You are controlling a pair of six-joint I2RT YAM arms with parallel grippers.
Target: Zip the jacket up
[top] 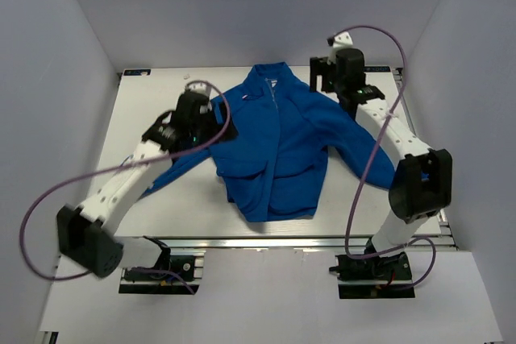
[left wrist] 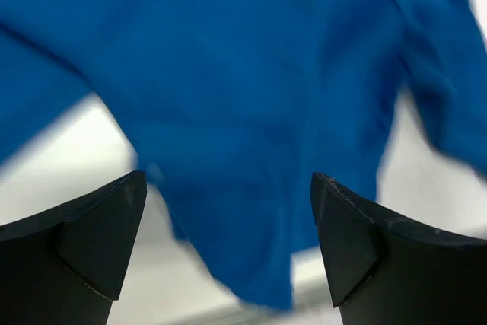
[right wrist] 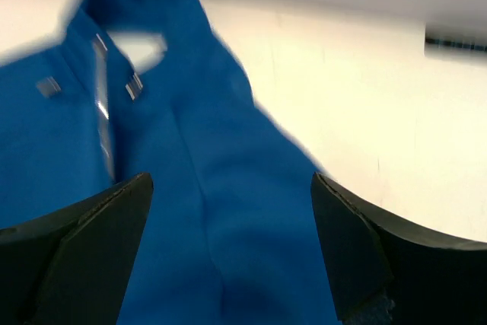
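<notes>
Two arms reached out over the white table (top: 201, 199), and only the overhead view took in the whole jacket (top: 274, 151). It lay flat, front up, around the middle of the table between the arms. Its collar (top: 260, 78) pointed toward the far edge and its hem toward the arm bases. Its long axis ran nearly straight from far to near. One sleeve trailed out under the left arm, the other under the right arm.

The left wrist view gave what the overhead could not. The left gripper (left wrist: 228, 188) had its two dark fingers spread wide with nothing between them. It hung above blurred blue cloth, with white table showing on both sides. I couldn't tell from that view which part of the jacket it was.

The right wrist view was clearer about the neck. The right gripper (right wrist: 230, 188) was likewise spread wide and held nothing, over the shoulder on that side. Beyond its fingers the pale zipper (right wrist: 103, 123) ran down from the open collar, with a small silvery tab on each side of it. How far down the zipper was closed I couldn't make out in any view.
</notes>
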